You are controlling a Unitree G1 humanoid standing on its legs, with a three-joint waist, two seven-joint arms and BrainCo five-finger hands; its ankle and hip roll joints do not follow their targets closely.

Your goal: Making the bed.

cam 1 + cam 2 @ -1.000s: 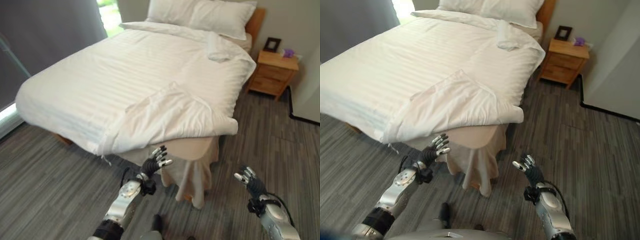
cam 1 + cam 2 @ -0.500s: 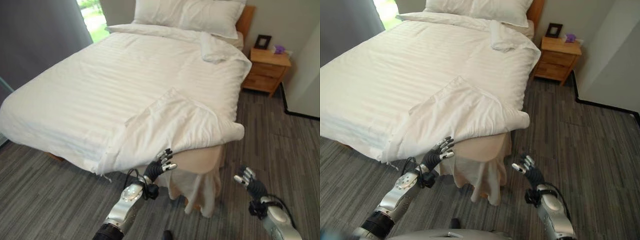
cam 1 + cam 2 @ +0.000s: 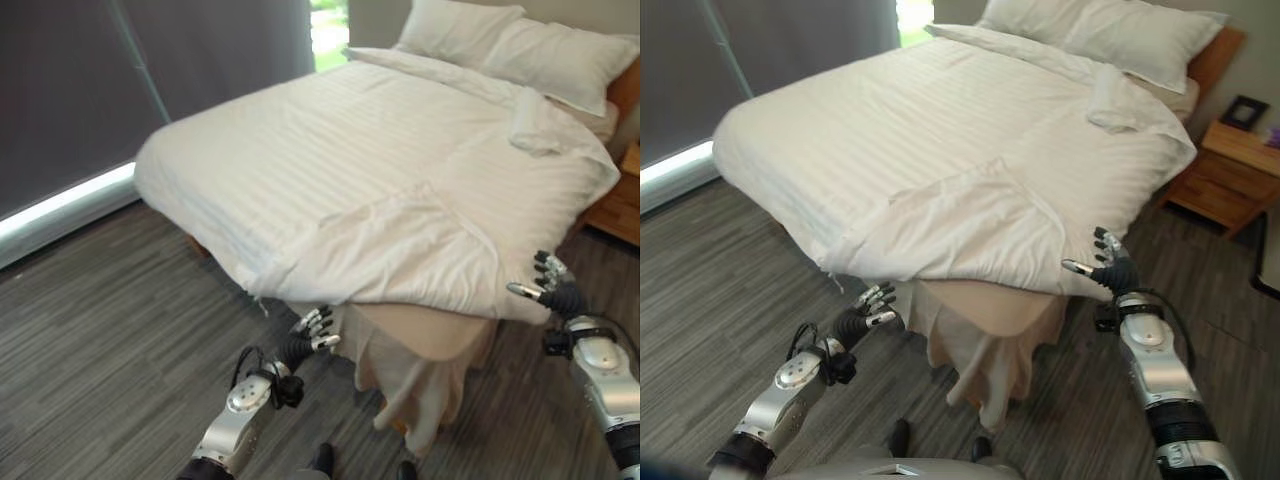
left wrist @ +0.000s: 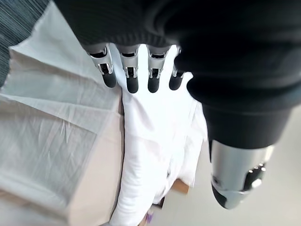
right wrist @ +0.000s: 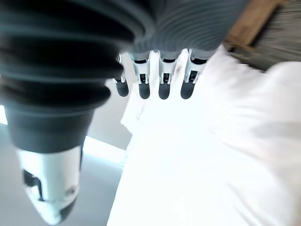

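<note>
You had no writing to read here and no containers. The bed [image 3: 400,170] carried a white striped duvet [image 3: 940,150] with its near corner folded back on itself [image 3: 400,250], baring the beige bed skirt [image 3: 990,330] below. Two pillows [image 3: 1110,40] lay at the head, a wooden nightstand [image 3: 1225,170] beside it. Your left hand [image 3: 862,318] hung low near the skirt, fingers straight and spread, touching nothing. Your right hand [image 3: 1108,268] hovered at the duvet's edge, fingers likewise extended, gripping nothing.

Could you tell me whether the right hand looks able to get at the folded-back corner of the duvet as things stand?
Probably yes: the right hand is open beside the duvet edge, with nothing between them.
</note>
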